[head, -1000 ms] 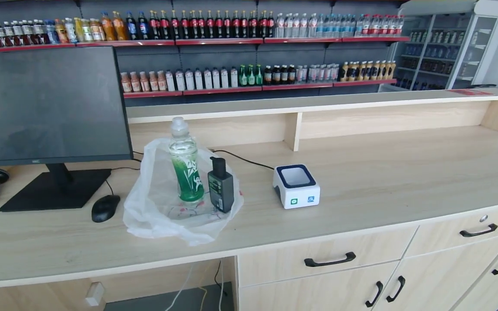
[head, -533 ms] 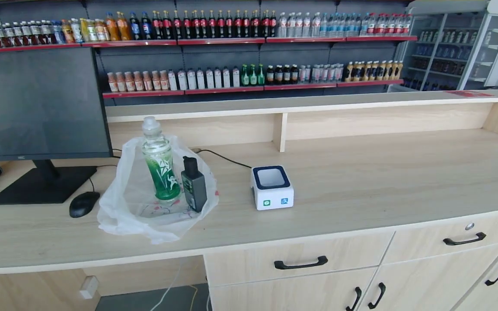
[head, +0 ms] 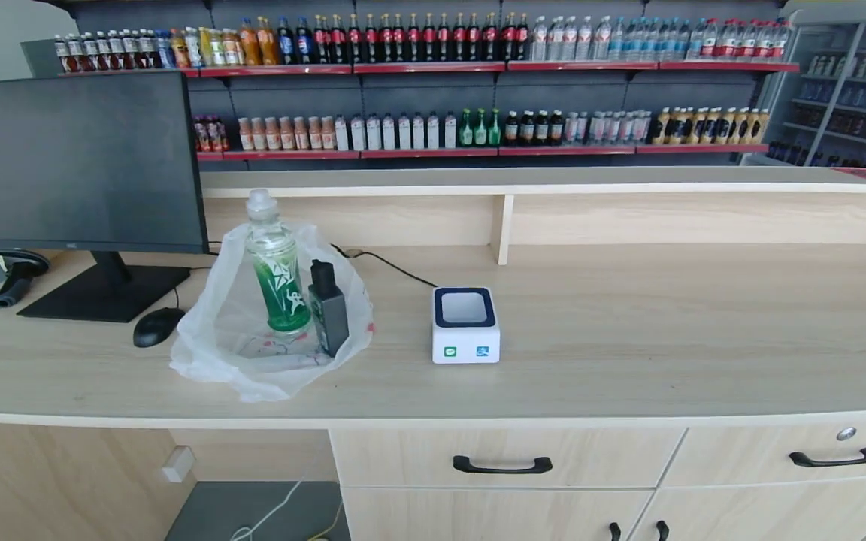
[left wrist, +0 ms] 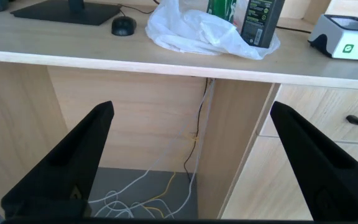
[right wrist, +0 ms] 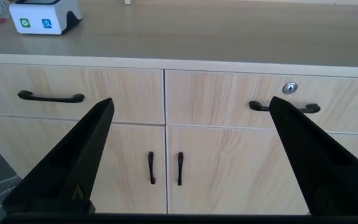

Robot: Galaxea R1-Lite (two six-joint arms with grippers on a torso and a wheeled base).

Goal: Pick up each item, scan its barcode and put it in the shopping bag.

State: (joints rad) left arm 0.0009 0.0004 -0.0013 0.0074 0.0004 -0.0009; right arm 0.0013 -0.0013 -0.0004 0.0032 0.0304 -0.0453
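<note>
Head view, left of centre: bottle [head: 277,270] and pump bottle [head: 328,309] already stand in the bag [head: 260,368] beside the scanner [head: 465,327], so we judge the task all but done; our left gripper [left wrist: 191,165] and right gripper [right wrist: 188,163] hang empty, fingers apart, before the counter [head: 628,338].

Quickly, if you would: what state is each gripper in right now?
Left gripper: open, holding nothing.
Right gripper: open, holding nothing.

The left gripper [left wrist: 191,111] and the right gripper [right wrist: 191,106] hang low, jaws spread wide, empty.
</note>
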